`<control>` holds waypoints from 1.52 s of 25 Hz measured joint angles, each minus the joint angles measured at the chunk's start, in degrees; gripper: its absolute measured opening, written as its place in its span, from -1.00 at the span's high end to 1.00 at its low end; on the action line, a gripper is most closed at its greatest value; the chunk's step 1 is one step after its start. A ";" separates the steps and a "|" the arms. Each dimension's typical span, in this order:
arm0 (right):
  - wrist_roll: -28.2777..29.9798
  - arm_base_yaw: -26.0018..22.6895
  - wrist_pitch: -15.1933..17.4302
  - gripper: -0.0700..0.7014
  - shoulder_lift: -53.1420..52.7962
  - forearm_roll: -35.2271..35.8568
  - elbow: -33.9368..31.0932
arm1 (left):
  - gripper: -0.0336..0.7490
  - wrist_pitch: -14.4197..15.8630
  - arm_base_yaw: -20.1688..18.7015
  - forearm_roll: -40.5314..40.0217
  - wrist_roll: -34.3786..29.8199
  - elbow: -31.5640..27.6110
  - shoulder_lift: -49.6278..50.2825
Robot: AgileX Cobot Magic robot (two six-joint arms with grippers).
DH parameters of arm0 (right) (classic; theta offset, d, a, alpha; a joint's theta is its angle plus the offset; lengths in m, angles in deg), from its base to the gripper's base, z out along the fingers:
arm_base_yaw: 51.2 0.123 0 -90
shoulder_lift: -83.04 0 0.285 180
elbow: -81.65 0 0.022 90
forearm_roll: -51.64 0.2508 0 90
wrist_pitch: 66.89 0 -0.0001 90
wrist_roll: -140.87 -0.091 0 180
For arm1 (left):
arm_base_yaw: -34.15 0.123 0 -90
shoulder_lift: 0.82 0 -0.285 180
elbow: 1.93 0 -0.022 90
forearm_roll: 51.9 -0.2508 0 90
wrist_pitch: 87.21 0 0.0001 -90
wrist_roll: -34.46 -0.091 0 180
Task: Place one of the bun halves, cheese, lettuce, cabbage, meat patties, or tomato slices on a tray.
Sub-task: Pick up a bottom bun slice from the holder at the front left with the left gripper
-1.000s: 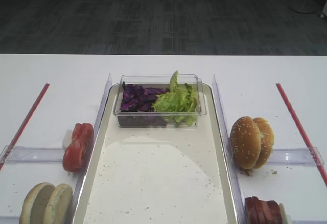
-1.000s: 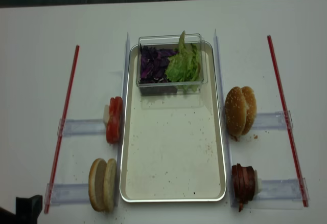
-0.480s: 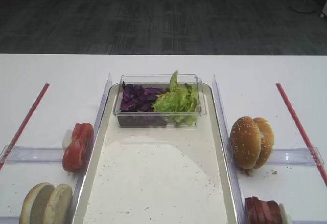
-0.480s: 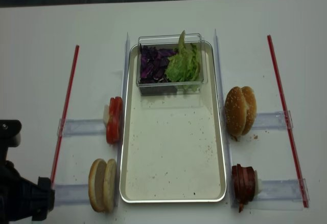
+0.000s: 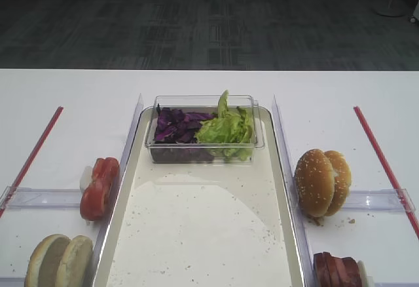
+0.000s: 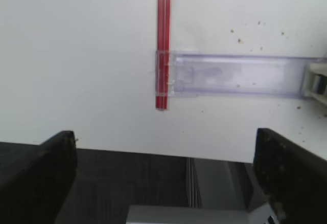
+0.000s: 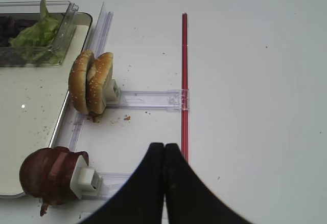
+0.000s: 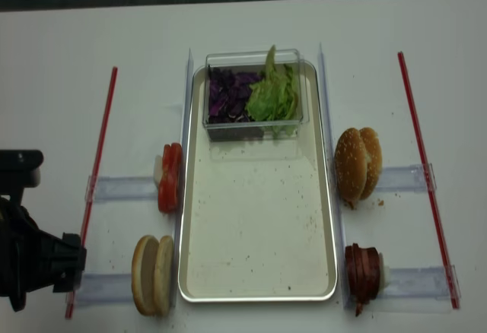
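Note:
The silvery tray [image 8: 329, 219] [image 5: 123, 202] lies mid-table with a bare crumb-speckled floor. Two flat pale bun halves [image 8: 153, 274] [image 5: 59, 262] stand on edge at its front left, behind them the tomato slices [image 8: 170, 177] [image 5: 99, 187]. Meat patties [image 8: 364, 272] [image 7: 48, 175] stand at the front right. Lettuce [image 8: 274, 97] [image 5: 226, 128] and cabbage [image 8: 227, 96] [image 5: 177, 124] fill a clear tub. No cheese shows. My left gripper [image 6: 164, 137] is open and empty over the table's front edge; its arm [image 8: 30, 253] is left of the buns. My right gripper [image 7: 164, 146] is part open and empty.
Sesame-seeded buns [image 8: 355, 164] [image 7: 92, 88] stand right of the tray. Red strips [image 8: 95, 173] [image 7: 184, 81] run along both sides, joined to clear plastic rails [image 6: 230, 74] [image 7: 148, 99]. The clear tub [image 5: 204, 149] sits on the tray's far end.
My left arm has come in from the lower left corner of the overhead view and moved forward toward the red strip. The food and the tray have not moved.

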 joint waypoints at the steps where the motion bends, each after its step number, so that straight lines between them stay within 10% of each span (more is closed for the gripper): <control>1: 0.00 0.00 0.00 -0.13 0.00 0.00 0.00 | -0.73 -0.15 0.00 0.11 0.00 0.51 0.00; 16: 0.00 0.00 0.00 -0.13 0.00 0.00 0.00 | -0.71 0.27 -2.88 5.28 1.14 3.32 0.00; 38: 0.00 0.00 0.00 -0.13 0.00 0.00 0.00 | -0.69 0.20 -44.38 1.56 38.33 13.56 10.15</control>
